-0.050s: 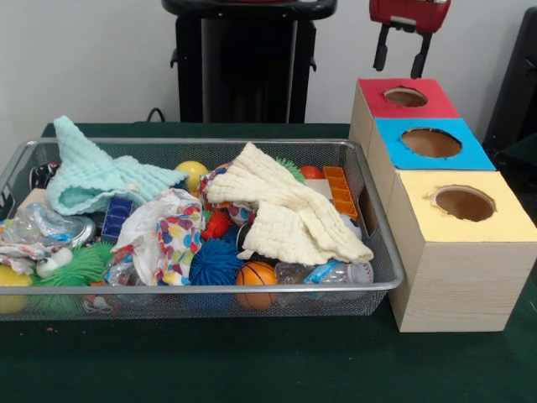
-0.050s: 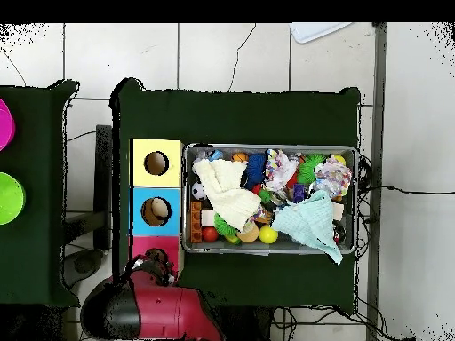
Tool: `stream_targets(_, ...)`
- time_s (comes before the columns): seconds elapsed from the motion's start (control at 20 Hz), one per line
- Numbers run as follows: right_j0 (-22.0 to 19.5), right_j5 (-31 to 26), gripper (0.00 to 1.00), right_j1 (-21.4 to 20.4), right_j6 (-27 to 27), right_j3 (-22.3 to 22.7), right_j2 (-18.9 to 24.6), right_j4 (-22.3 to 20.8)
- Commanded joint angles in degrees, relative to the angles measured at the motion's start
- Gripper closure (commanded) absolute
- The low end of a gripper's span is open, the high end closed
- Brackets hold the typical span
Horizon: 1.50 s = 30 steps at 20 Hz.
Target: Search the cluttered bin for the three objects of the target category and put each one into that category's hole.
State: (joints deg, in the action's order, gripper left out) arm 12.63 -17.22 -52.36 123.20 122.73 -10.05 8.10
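Note:
My gripper point(image 1: 401, 57) hangs open and empty above the red box's hole point(image 1: 405, 96); in the overhead view the gripper point(image 2: 153, 263) covers that hole. Beside the red box stand a blue box point(image 1: 430, 143) and a yellow box point(image 1: 464, 203), each with a round hole. The wire bin point(image 1: 193, 288) is piled with toys: a small basketball point(image 1: 256, 275), a blue spiky ball point(image 1: 215, 262), a yellow ball point(image 1: 193, 173), a green spiky ball point(image 1: 77, 267), an orange block point(image 1: 340, 191) and a blue block point(image 1: 117, 217). A cream cloth point(image 1: 285, 214), a mint cloth point(image 1: 92, 178) and a patterned cloth point(image 1: 164, 233) hide much of the pile.
The three boxes stand in a row against the bin's end point(image 2: 155, 209). Something pale shows inside the blue box's hole point(image 2: 156, 211). A clear plastic bottle point(image 1: 323, 273) lies at the bin's near wall. The green table cover point(image 1: 252, 361) runs along the bin's front.

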Motion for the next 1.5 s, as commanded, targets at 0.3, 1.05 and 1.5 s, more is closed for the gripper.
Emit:
stream_targets(0.3,-2.85,-10.55,0.00,-2.50,3.04,-5.05,2.78,-0.94)
stream_targets(1.05,-10.96,-11.27,0.00,-0.51,-6.11,-14.23,4.55,-12.43)
stream_targets(1.5,-18.65,-7.76,0.00,-0.10,-7.92,-14.26,10.93,-15.39)
